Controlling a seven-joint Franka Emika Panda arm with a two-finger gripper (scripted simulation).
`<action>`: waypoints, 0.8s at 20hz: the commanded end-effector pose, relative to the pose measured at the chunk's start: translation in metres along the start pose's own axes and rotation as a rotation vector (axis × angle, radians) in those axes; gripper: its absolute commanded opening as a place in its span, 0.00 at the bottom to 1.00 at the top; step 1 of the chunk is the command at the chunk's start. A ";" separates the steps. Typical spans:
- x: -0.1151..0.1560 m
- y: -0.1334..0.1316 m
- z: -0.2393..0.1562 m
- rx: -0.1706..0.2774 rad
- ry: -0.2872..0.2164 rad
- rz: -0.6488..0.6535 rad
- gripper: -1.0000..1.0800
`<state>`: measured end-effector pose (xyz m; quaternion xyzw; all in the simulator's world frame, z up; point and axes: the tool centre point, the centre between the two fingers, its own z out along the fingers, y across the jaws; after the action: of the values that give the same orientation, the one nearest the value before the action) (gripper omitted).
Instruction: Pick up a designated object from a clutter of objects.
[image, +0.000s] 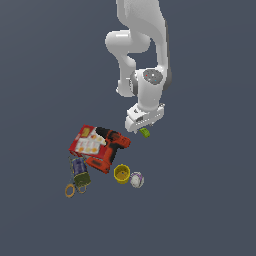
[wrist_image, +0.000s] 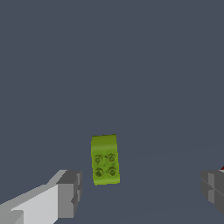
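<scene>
1. the white panda arm (image: 142, 45) comes down from the top of the exterior view and bends toward the grey floor (image: 210, 200).
2. the gripper (image: 141, 131) hangs at the arm's end, right above the lime-green piece (image: 145, 132). in the wrist view its two grey fingers (wrist_image: 69, 193) stand wide apart, so the gripper (wrist_image: 142, 190) is open and grips nothing.
3. the red-black power drill (image: 111, 147) lies on its side in the clutter, to the exterior view's left of the gripper, and it touches the red box (image: 86, 141).
4. the red box lies flat, with white and orange pictures on its top face.
5. the dark can (image: 80, 168) lies below the box in the exterior view, near the scissors.
6. the orange-ringed scissors (image: 73, 188) lie at the lower edge of the group; the blades are too small to tell.
7. the yellow cup (image: 121, 173) stands upright with its mouth up, just beside the ball.
8. the white-purple ball (image: 137, 179) rests at the cup's side, on the exterior view's right.
9. the lime-green piece (wrist_image: 105, 159) is a small block with four round studs. it lies on the floor apart from the clutter, between the two fingers but touching neither.
</scene>
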<state>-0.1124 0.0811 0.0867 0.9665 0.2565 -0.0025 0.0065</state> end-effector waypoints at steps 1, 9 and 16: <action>-0.006 -0.010 0.009 0.004 0.004 -0.033 0.96; -0.017 -0.027 0.023 0.011 0.008 -0.085 0.96; -0.017 -0.027 0.027 0.011 0.008 -0.084 0.96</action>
<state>-0.1400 0.0957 0.0614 0.9549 0.2968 -0.0003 0.0003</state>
